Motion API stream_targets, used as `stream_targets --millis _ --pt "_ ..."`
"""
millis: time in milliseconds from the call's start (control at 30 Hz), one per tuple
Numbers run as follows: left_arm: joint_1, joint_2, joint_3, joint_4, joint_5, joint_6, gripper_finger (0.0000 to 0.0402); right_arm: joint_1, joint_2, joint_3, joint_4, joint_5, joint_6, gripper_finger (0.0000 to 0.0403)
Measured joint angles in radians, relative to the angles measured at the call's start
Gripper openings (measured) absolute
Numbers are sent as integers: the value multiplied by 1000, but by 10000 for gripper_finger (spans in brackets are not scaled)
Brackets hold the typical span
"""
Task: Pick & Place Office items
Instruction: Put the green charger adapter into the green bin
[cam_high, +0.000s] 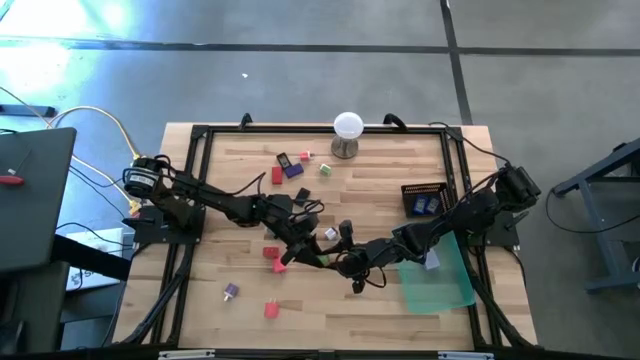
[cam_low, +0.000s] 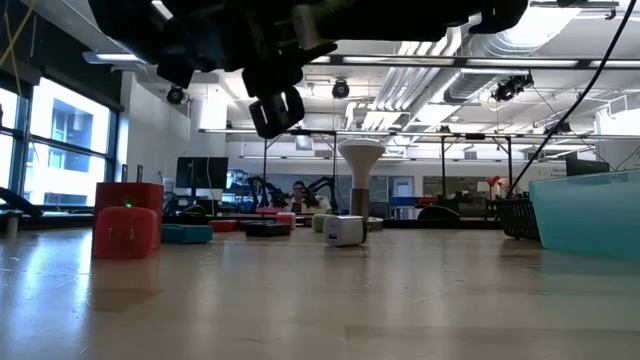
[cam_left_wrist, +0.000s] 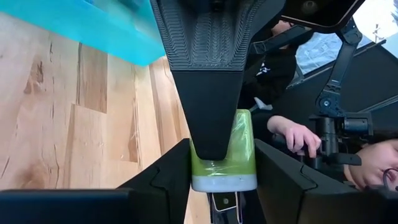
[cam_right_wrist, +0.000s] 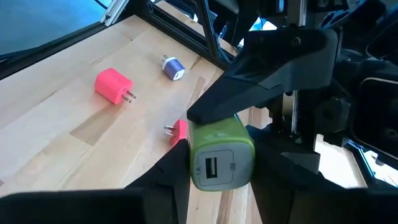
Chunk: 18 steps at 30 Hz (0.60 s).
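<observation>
Green charger (cam_right_wrist: 221, 155) gripped between both jaws

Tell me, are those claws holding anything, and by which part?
Both hold one green charger: the left gripper pinches two opposite sides, the right gripper the other two.

Two dark arms, the left arm (cam_high: 220, 200) and the right arm (cam_high: 470, 210), share a table carrying one white ball on a stand (cam_high: 347, 130), one black basket (cam_high: 424, 188) and one translucent green tray (cam_high: 445, 285). The small items number five red or pink pieces (cam_high: 277, 176), three purple or lavender pieces (cam_high: 231, 291), one black piece (cam_high: 283, 158), one white piece (cam_high: 330, 234), one pale green piece (cam_high: 326, 169) on the far side and one green charger (cam_right_wrist: 221, 155) near the middle.
</observation>
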Motion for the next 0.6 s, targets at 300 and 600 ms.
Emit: stream_targets --millis 300,600 --pt "2 -1 0 8 -10 3 169 3 2 -1 -16 -15 8 124" --pt "2 -1 0 6 -23 46 170 2 2 -1 -15 -7 23 120"
